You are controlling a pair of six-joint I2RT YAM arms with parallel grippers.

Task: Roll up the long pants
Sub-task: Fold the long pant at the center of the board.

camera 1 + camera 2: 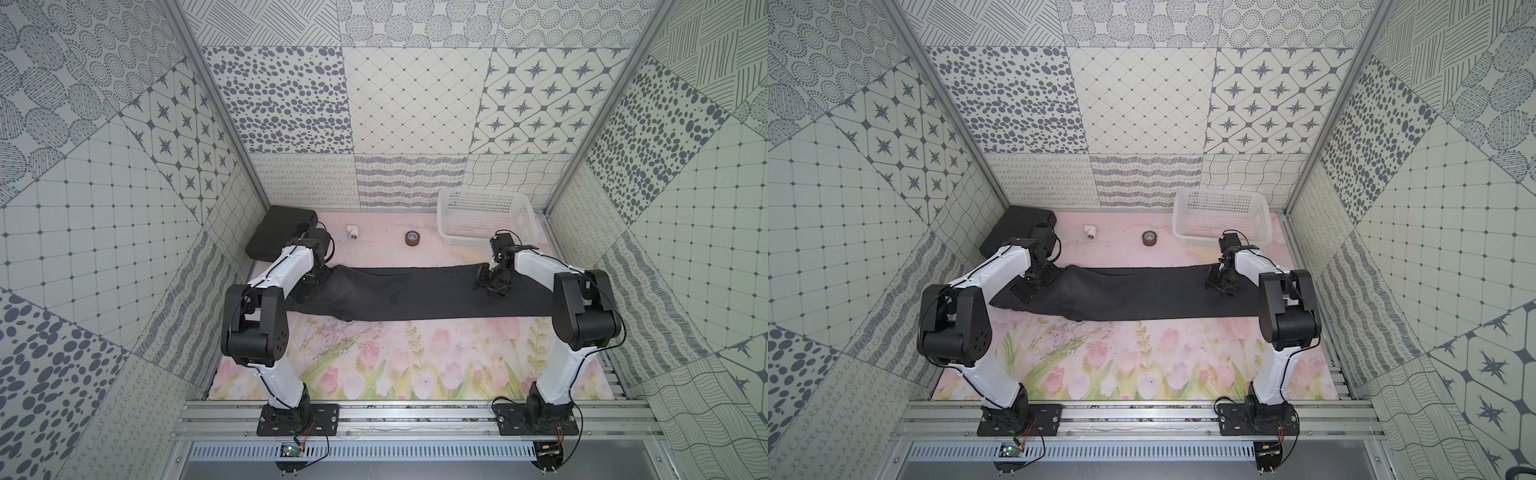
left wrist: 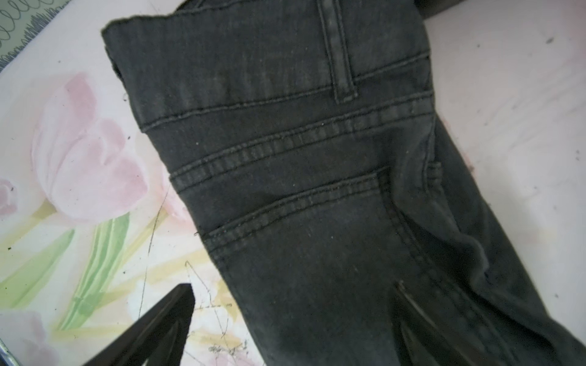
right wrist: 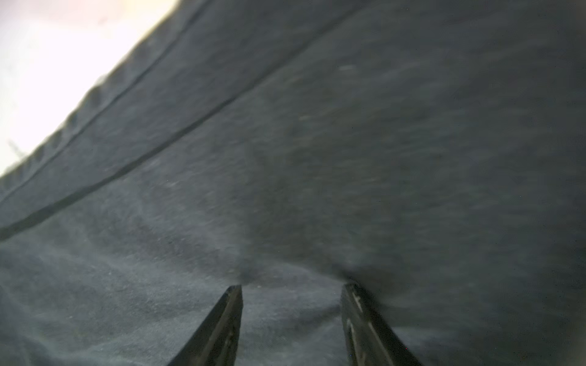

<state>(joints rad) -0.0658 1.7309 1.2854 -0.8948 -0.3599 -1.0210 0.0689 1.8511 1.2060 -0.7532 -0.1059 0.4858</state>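
The long pants point(image 1: 415, 299) point(image 1: 1142, 295) are dark charcoal and lie flat across the table from left to right, waist at the left. My left gripper point(image 1: 311, 284) point(image 1: 1034, 286) hangs over the waist end. In the left wrist view it point(image 2: 295, 286) is open wide, one finger over the mat and one over the stitched seat of the pants point(image 2: 301, 158). My right gripper point(image 1: 490, 286) point(image 1: 1221, 286) is down on the leg part near the right end. In the right wrist view it point(image 3: 292, 287) has its jaws apart, tips pressed on the fabric point(image 3: 348, 142), with cloth lying between them.
A black case point(image 1: 278, 232) sits at the back left, close behind my left wrist. A white pipe fitting point(image 1: 353, 232) and a brown tape roll point(image 1: 412, 238) stand behind the pants. A white basket point(image 1: 486, 220) is at the back right. The floral mat point(image 1: 415, 365) stretches in front.
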